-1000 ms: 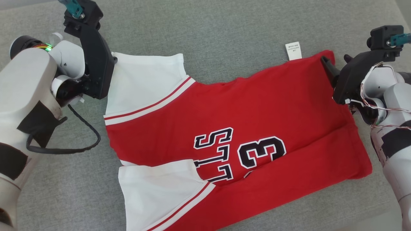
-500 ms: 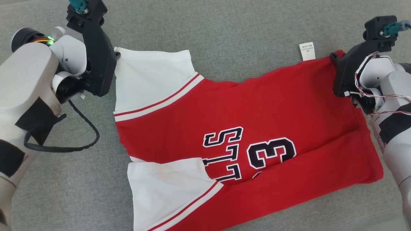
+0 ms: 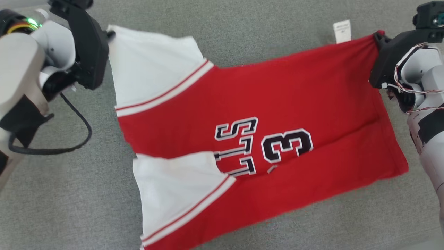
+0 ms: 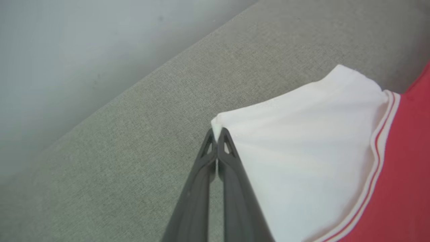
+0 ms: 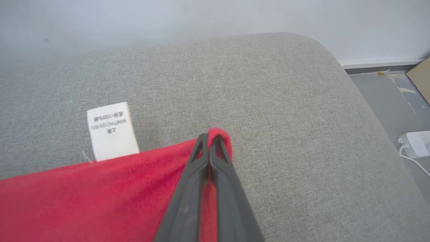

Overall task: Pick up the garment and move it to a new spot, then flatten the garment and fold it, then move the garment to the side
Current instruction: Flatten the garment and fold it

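Over on the grey cushion (image 3: 69,194), the left gripper (image 3: 110,33) and right gripper (image 3: 377,35), each clamped on a far corner, had just stretched the sagging jersey (image 3: 277,97) taut, so folding looked underway.

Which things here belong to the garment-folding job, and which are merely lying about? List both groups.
Job: red-and-white jersey garment with white label; left gripper, shut on its white sleeve corner; right gripper, shut on its red corner; grey fabric cushion beneath.
Lying about: white power strip on the floor; brown cardboard piece.
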Tool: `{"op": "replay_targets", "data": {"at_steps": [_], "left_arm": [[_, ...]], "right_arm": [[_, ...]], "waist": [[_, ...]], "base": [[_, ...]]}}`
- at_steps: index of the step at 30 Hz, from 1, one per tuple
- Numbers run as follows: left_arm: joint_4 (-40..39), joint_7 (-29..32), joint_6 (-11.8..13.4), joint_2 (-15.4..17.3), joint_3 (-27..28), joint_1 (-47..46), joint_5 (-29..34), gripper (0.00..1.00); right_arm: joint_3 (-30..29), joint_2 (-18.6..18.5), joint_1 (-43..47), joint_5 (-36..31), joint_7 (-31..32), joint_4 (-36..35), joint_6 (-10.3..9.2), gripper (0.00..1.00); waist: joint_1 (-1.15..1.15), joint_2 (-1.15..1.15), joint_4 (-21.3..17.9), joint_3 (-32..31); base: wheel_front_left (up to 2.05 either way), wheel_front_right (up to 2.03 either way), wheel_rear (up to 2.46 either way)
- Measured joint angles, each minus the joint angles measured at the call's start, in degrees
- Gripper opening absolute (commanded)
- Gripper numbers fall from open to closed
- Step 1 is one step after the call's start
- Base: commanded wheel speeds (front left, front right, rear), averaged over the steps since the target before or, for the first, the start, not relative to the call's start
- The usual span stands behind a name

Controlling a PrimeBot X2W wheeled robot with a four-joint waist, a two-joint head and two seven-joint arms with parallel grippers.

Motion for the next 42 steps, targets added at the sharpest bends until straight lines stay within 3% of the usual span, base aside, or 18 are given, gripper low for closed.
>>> {"op": "replay_targets", "data": {"at_steps": [10,15,20,30,42], "left_arm": [[-3.5,-5.2,0.0,1.8,-3.2,-1.2,-3.1,0.00],[-10.7,-6.4,0.0,6.1,-6.2,0.1,-3.7,0.00],[-21.2,-8.7,0.2,14.2,-6.4,5.1,-6.4,0.00],[-43.1,-9.9,8.4,24.0,-5.1,14.2,-10.3,0.00],[-60.3,-12.5,17.5,30.3,-6.3,24.6,-13.2,0.00]], "right_arm": [[0.9,-2.1,1.5,5.3,-3.1,-0.8,0.00,0.00],[4.1,-4.2,5.2,8.5,-2.8,-4.8,0.00,0.00],[6.5,-8.2,11.6,15.4,-2.7,-11.6,0.01,0.00],[7.0,-14.4,19.2,22.5,0.4,-20.3,0.01,0.00],[5.2,-17.9,27.4,26.0,3.8,-27.3,0.01,0.00]], "waist": [[0.00,0.00,0.5,-0.8],[0.00,-0.01,0.8,-2.0],[0.00,-0.01,1.4,-4.2],[-0.01,-0.01,3.2,-7.2],[-0.01,-0.01,3.9,-8.1]], "base": [[0.00,0.00,0.00],[0.00,0.00,0.00],[0.00,0.00,0.00],[0.00,0.00,0.00],[0.00,0.00,0.00]]}}
